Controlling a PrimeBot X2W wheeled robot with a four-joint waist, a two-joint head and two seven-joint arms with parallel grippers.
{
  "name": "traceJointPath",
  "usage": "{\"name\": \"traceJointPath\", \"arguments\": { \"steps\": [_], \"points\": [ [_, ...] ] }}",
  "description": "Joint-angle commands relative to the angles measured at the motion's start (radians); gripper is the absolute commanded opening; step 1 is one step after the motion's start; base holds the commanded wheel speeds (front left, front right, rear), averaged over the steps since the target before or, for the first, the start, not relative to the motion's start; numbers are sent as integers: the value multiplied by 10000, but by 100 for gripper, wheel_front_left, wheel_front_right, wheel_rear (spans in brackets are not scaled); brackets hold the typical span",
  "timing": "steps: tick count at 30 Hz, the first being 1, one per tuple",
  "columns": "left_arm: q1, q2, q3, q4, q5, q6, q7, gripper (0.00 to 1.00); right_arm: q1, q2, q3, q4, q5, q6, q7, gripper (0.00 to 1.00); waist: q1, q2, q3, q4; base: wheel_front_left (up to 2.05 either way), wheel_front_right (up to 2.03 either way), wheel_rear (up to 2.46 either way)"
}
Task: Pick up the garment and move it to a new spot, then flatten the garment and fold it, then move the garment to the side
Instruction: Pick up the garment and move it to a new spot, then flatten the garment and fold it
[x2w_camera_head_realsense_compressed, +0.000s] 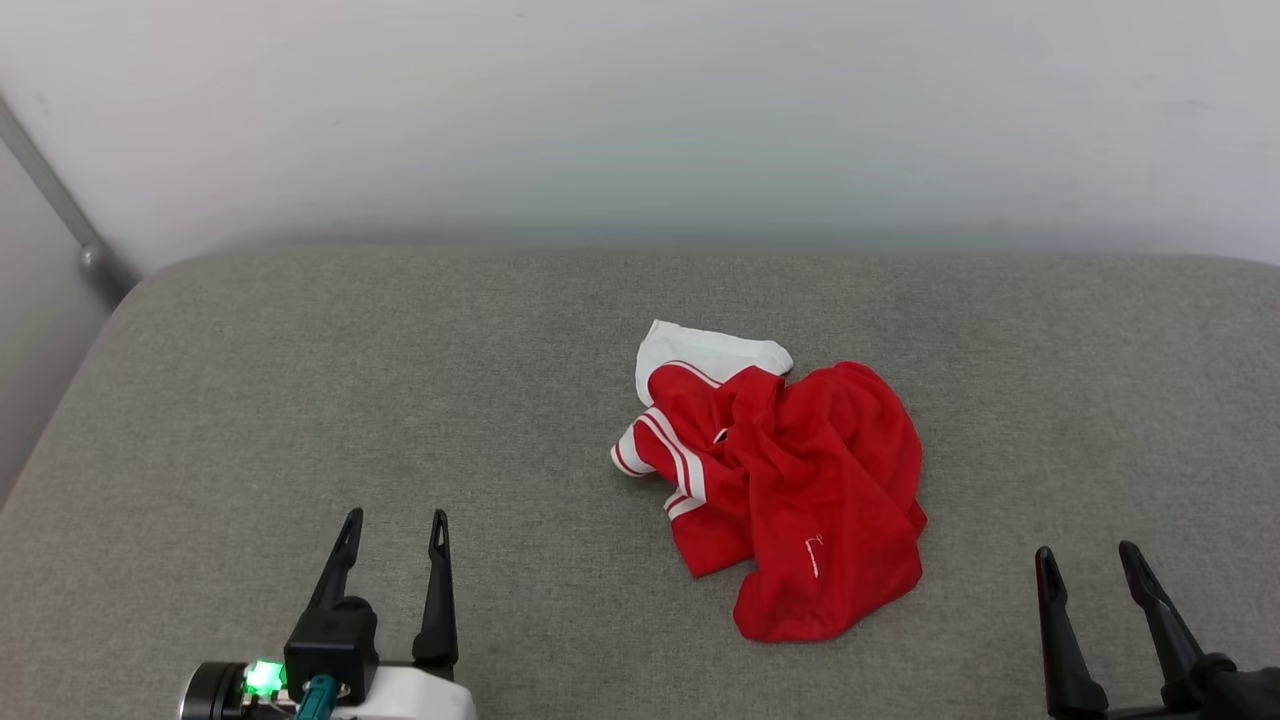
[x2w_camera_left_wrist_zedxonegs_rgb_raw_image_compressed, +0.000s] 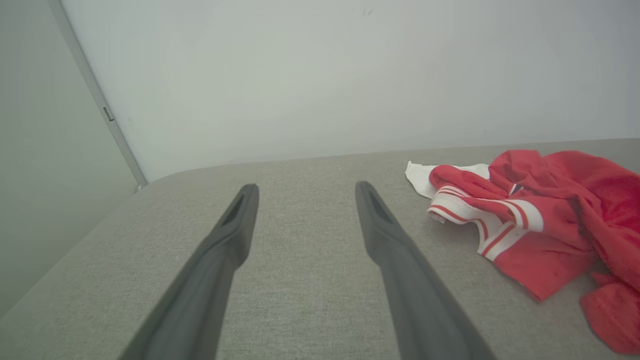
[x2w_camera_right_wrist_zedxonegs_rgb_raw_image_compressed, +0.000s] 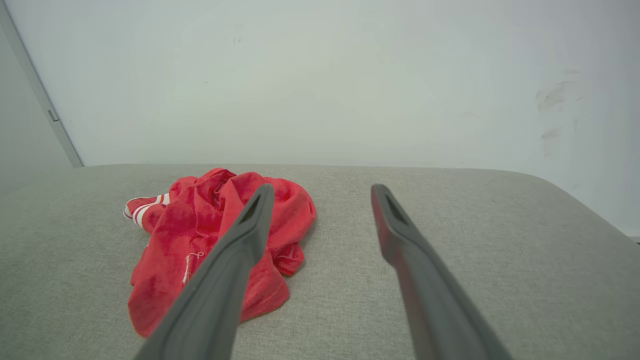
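Note:
The garment (x2w_camera_head_realsense_compressed: 800, 480) lies crumpled in a heap on the grey cushion, red cloth with a white sleeve and red-and-white striped trim at its far left side. My left gripper (x2w_camera_head_realsense_compressed: 394, 528) stands open at the lower left, well short and left of the heap, nothing between its fingers. My right gripper (x2w_camera_head_realsense_compressed: 1088, 560) stands open at the lower right, a little right of the heap's near edge. The left wrist view has the garment (x2w_camera_left_wrist_zedxonegs_rgb_raw_image_compressed: 540, 235) to the right of the open left gripper (x2w_camera_left_wrist_zedxonegs_rgb_raw_image_compressed: 305, 192). In the right wrist view the garment (x2w_camera_right_wrist_zedxonegs_rgb_raw_image_compressed: 210, 240) lies left of the open right gripper (x2w_camera_right_wrist_zedxonegs_rgb_raw_image_compressed: 322, 192), partly behind its left finger.
The grey fabric cushion (x2w_camera_head_realsense_compressed: 300, 400) runs across the whole view, with a rounded far edge against a pale wall (x2w_camera_head_realsense_compressed: 640, 120). A grey metal bar (x2w_camera_head_realsense_compressed: 60, 205) slants down at the far left corner. Bare cushion lies on both sides of the heap.

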Motion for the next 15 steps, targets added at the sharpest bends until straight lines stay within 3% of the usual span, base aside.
{"name": "traceJointPath", "arguments": {
  "steps": [1,15],
  "points": [
    [184,-102,152,39,151,-122,-25,100,113,15,4,37,65,-7,-20,100,1,-1,-36,4,0,0,0],
    [847,-878,1212,155,1231,-1038,-25,100,408,15,128,126,256,-7,-20,100,1,-1,-169,72,0,0,0]
  ]
}}
